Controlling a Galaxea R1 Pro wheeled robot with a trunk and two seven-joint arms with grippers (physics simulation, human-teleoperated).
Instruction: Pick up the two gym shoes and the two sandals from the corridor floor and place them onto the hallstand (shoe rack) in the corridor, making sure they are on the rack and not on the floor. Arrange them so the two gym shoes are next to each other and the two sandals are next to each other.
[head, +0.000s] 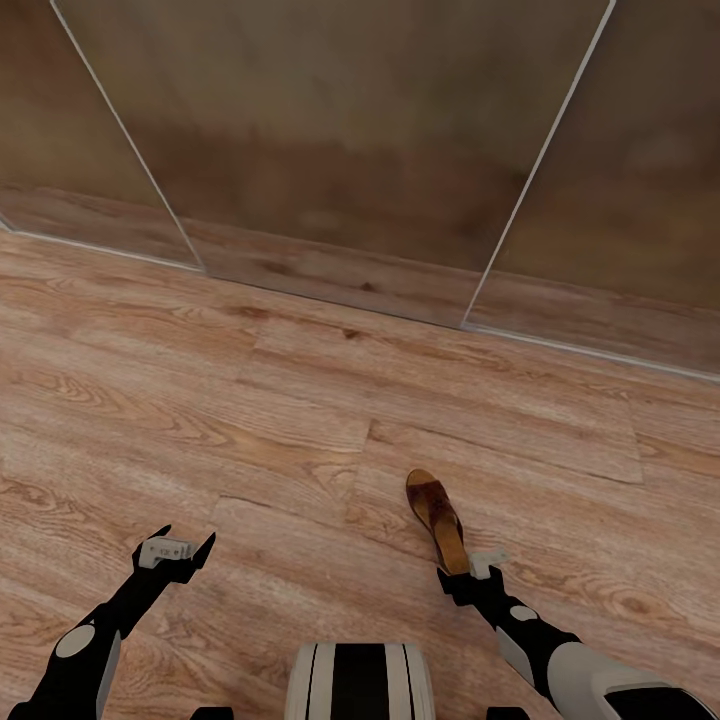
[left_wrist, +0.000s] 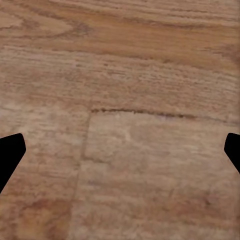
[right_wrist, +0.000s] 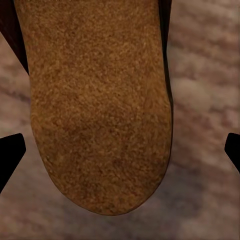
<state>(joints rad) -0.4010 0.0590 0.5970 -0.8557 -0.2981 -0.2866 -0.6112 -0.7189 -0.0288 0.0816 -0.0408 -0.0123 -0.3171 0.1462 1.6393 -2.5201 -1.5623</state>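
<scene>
Corridor floor (head: 250, 400): light wood-grain planks. Beyond it, glossy brown wall panels (head: 340, 150) split by thin pale strips, reflecting the planks at their foot.

One sandal (head: 437, 520) lies flat on the floor, well short of the panels, nothing around it but bare planks. Brown, tan footbed, dark strap over the far end. Long axis runs from the panels back toward the robot, slightly slanted; toe end toward the panels, heel end toward the robot's base (head: 360, 682).

Right gripper (head: 478, 570) sits at the sandal's heel, just over it. Right wrist view: rounded tan heel (right_wrist: 100, 115) lies between the two dark fingertips (right_wrist: 10, 150), which stand wide on either side, clear of the sole. Jaws spread, nothing clamped.

Left gripper (head: 177, 545) hangs over bare floor, well apart from the sandal, on its left. Fingers splayed; left wrist view shows plank seams (left_wrist: 150, 114) between the tips (left_wrist: 10, 150), empty.
</scene>
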